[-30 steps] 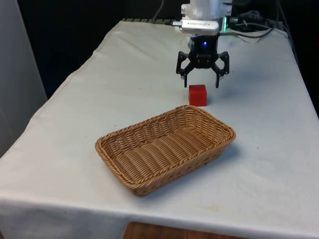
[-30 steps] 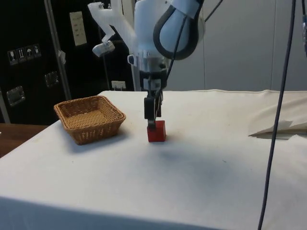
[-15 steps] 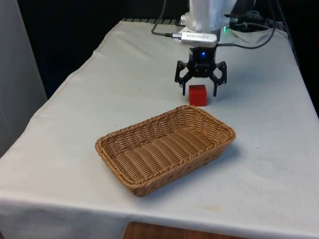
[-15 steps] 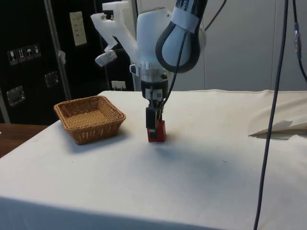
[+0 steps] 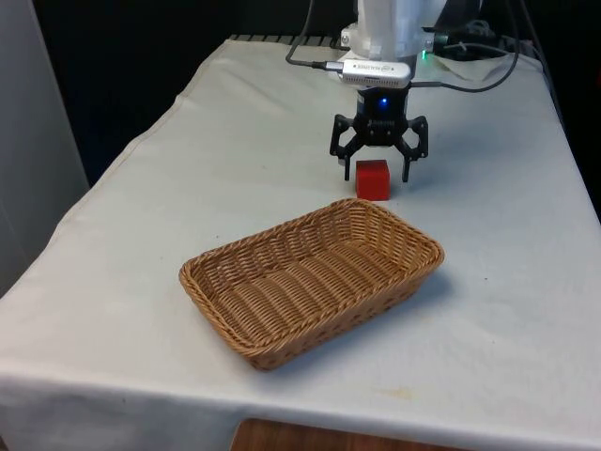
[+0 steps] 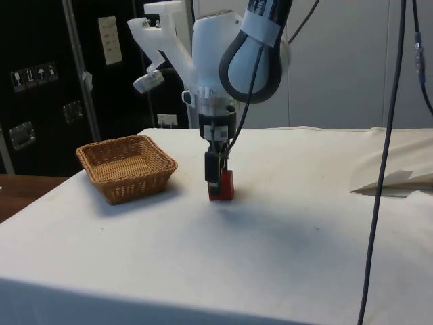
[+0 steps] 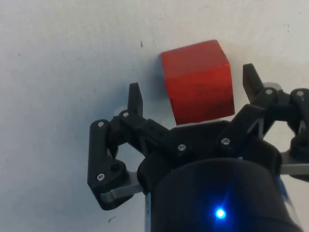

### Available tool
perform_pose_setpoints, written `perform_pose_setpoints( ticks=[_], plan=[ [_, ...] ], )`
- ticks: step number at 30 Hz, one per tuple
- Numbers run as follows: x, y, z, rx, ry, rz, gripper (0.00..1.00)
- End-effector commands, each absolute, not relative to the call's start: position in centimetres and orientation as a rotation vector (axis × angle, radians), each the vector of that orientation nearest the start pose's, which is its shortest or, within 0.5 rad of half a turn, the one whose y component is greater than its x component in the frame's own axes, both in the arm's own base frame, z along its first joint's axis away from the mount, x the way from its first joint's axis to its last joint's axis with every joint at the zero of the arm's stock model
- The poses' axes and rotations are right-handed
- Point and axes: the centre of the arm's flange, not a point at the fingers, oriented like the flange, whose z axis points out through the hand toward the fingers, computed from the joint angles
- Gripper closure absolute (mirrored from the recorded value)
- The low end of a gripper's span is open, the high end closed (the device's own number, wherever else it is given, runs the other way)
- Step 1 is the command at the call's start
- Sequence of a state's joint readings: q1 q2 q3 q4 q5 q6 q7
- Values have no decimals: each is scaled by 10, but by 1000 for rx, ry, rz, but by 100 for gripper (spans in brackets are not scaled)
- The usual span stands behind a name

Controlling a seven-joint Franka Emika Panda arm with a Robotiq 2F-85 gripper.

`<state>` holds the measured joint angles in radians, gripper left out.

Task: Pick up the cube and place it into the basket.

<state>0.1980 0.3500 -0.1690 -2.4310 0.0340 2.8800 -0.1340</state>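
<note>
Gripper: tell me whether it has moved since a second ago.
Yes. The gripper has dropped towards the red cube and now straddles it, jaws open.

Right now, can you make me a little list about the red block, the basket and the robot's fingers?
cube: red, sitting on the white cloth, not lifted
gripper: down around the cube
fingers: open, one on each side of the cube, with a gap on both sides in the wrist view
basket: wicker, nothing inside, nearer the front camera than the cube
cube in basket: not yet
</note>
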Motion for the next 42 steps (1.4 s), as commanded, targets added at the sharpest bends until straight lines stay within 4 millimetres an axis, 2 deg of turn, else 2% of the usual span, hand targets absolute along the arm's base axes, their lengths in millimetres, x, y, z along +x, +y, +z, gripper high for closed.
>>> perform_pose_setpoints(
  ticks=[1,6,7,9,10,12,13,14,16,24,33,34,42],
  plan=[
    [497,9,176,-3180,-227,-165,0],
    [497,9,176,-3181,-229,-163,0],
    [497,9,176,-3181,-229,-163,4],
    [497,9,176,-3181,-230,-163,21],
    [497,8,176,-3181,-229,-163,42],
    [497,8,176,-3181,-229,-163,65],
    [497,8,176,-3181,-229,-163,82],
    [497,8,176,-3181,-229,-163,82],
    [497,8,176,-3181,-229,-163,100],
    [497,8,176,-3181,-229,-163,99],
    [516,5,209,-3179,-190,-186,99],
    [515,5,205,-3176,-199,-188,99],
    [532,5,237,-3173,-159,-196,99]
  ],
)
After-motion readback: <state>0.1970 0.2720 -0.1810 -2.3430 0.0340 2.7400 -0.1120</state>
